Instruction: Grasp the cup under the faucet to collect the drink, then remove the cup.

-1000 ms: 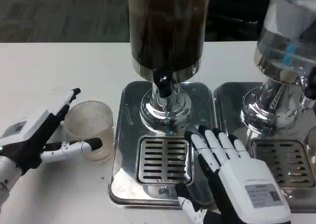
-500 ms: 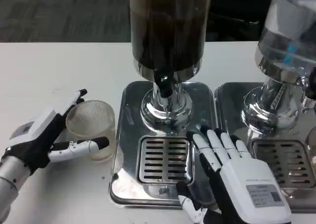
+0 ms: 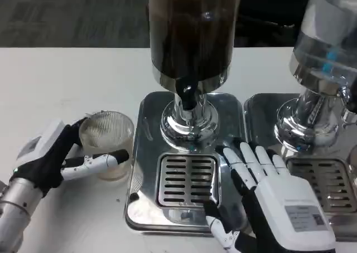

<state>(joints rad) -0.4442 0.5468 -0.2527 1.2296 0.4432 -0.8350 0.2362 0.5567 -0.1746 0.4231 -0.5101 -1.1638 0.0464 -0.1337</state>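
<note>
Cup first: the clear ribbed plastic cup (image 3: 107,143) stood upright on the white table (image 3: 72,80), at roughly 8 o'clock from the dark drink dispenser (image 3: 193,35) and just off the left edge of the shiny steel drip tray (image 3: 146,152). So it wasn't under the black faucet (image 3: 188,91), it sat beside the tray. Couldn't really tell if anything was in it.

The left hand (image 3: 53,158) was wrapped around the cup from the 9 o'clock side, one finger running across the near side of the cup wall and the others tucked behind the far side. Looked like a grasp, fingers touching the cup on both sides.

The right hand (image 3: 268,191) lay flat and released, palm down, fingers spread and pointing toward 12 o'clock, holding nothing. It rested over the right part of the tray, right next to the slotted metal grille (image 3: 186,179) at the grille's 3 o'clock.

Over at 3 o'clock from the dark dispenser stood a second dispenser with a clear tank (image 3: 329,35), on its own steel tray (image 3: 262,105) with a grille.
</note>
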